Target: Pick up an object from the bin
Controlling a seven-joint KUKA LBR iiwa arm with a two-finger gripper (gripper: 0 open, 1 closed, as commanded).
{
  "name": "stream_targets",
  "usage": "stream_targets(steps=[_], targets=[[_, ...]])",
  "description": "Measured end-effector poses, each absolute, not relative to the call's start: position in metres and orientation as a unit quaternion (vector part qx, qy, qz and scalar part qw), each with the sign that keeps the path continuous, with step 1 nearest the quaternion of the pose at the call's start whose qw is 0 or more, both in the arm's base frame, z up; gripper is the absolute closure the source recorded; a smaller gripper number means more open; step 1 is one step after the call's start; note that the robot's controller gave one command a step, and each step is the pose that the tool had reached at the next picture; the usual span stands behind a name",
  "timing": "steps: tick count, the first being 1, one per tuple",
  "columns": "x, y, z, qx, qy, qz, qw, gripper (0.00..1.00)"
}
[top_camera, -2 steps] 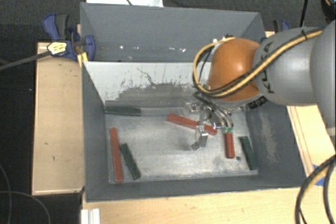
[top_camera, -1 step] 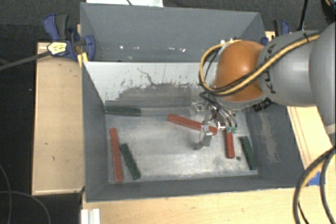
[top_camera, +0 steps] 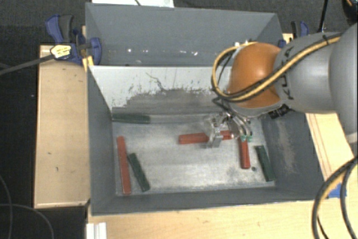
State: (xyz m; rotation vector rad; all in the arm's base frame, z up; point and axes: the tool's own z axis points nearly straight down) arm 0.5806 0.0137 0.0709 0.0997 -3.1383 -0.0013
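Note:
My gripper [top_camera: 219,136] is low over the middle right of the bin floor, its metal fingers at the right end of a red stick [top_camera: 193,139] that lies flat, pointing left to right. The fingers appear to straddle that end of the stick. Just to the right a shorter red stick [top_camera: 244,155] lies nearly upright in the view, and beside it a dark green stick [top_camera: 263,163] runs along the right wall.
At the left of the floor a long red stick [top_camera: 122,165] lies next to a dark green stick [top_camera: 137,172]. Another dark green stick [top_camera: 130,118] rests along the back edge at the left. The arm's orange cover hangs above the back right of the bin.

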Motion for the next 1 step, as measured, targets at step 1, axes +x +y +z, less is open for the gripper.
stream_targets(steps=[1], targets=[[0.5645, 0.0108, 0.2059, 0.027, -1.0, 0.0, -0.005, 1.0]])
